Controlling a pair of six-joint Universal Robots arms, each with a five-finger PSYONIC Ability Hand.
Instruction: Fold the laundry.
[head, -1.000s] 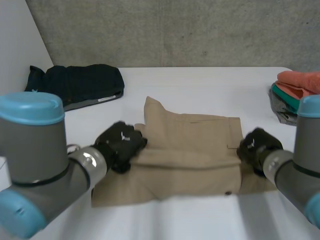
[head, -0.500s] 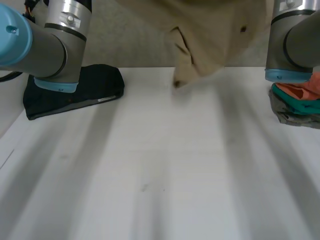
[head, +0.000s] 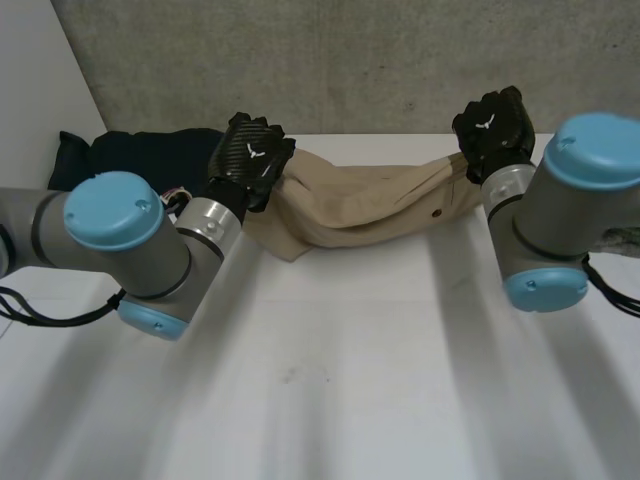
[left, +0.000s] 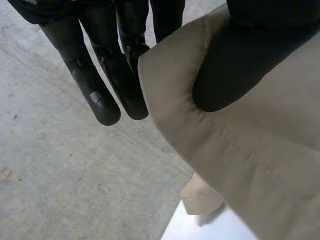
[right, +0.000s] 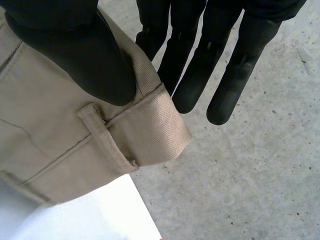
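A tan pair of shorts (head: 355, 205) hangs stretched between my two hands above the far side of the white table (head: 330, 370), sagging in the middle. My left hand (head: 250, 155) pinches one end of the tan shorts (left: 250, 145); the thumb (left: 240, 65) presses the cloth against the fingers (left: 100, 90). My right hand (head: 492, 128) pinches the other end, at the waistband. There the thumb (right: 75, 55) clamps the tan shorts (right: 70, 145) by a belt loop against the fingers (right: 230, 90).
A dark folded garment (head: 140, 150) lies at the table's far left, behind my left arm. A grey concrete floor shows beyond the table. At the far right edge a bit of folded clothing (head: 625, 235) peeks out behind my right arm.
The shorts lay flat on the table with both hands at their sides. Both hands gripped them, swung them high, and now hold them lower, stretched over the far side of the table.
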